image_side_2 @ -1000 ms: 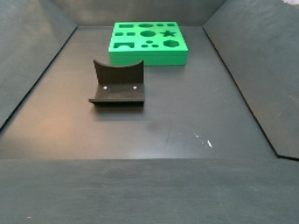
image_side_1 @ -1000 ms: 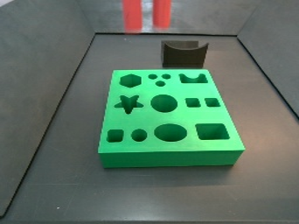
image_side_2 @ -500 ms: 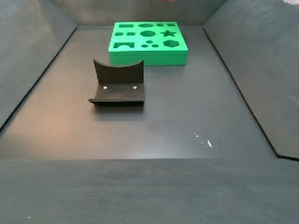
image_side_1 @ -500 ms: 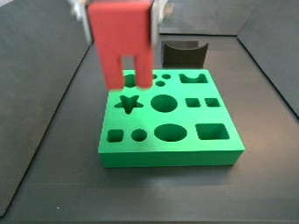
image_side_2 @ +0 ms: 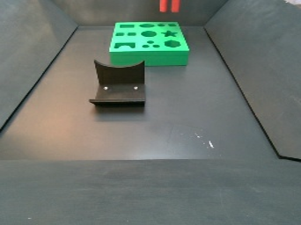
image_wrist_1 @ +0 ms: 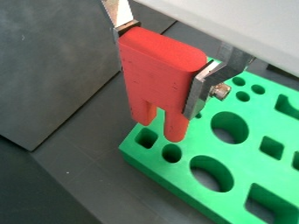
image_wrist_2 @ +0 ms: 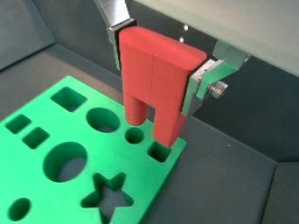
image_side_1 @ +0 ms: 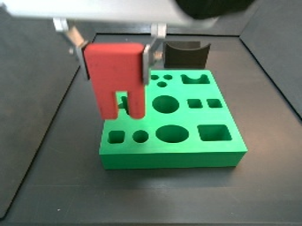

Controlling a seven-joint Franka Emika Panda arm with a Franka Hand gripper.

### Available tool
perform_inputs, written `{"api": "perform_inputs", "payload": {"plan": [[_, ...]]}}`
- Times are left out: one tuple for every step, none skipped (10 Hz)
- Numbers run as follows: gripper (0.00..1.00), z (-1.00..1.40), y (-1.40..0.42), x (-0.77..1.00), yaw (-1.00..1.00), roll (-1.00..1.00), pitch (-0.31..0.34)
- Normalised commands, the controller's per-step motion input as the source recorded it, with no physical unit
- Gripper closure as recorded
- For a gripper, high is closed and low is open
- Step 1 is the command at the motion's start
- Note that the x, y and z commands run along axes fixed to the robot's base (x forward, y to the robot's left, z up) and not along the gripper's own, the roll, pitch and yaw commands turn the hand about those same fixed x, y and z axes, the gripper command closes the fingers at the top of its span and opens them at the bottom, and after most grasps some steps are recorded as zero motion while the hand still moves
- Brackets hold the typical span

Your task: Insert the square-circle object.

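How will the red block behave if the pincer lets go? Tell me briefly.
Probably rigid: the red block keeps straight legs in the pincer. Released over the green board, it might tip, being tall on two narrow legs. Smooth faces suggest some slipperiness.

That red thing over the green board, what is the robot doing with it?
The gripper is holding the red block by its sides, legs pointing down, just above one edge of the green board. The board is full of cut-out shapes: a star, circles, squares. The legs hang over a small round hole and a small square hole, but they are not in yet. The dark fixture stands apart on the floor, with nothing touching it.
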Motion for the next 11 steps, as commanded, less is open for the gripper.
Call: {"api": "perform_inputs", "payload": {"plan": [[1.0, -0.45, -0.27, 0.23, 0.0, 0.27, 0.281], [1.0, -0.35, -0.23, 0.41, 0.0, 0.22, 0.363], [1.0, -0.37, 0.0, 0.45, 0.01, 0.15, 0.366], [1.0, -0.31, 0.07, 0.34, 0.01, 0.06, 0.306], [1.0, -0.17, 0.19, 0.08, 0.03, 0.0, 0.14], [1.0, -0.08, 0.03, 0.0, 0.1, 0.0, 0.071], [1.0, -0.15, 0.0, 0.0, 0.15, 0.0, 0.03], [1.0, -0.31, 0.0, -0.22, 0.12, 0.0, -0.007], [1.0, -0.29, 0.0, -0.19, 0.12, 0.0, -0.007], [1.0, -0.37, 0.0, 0.0, 0.09, -0.03, 0.0], [1.0, -0.47, -0.11, 0.15, 0.0, -0.03, 0.0]]}}
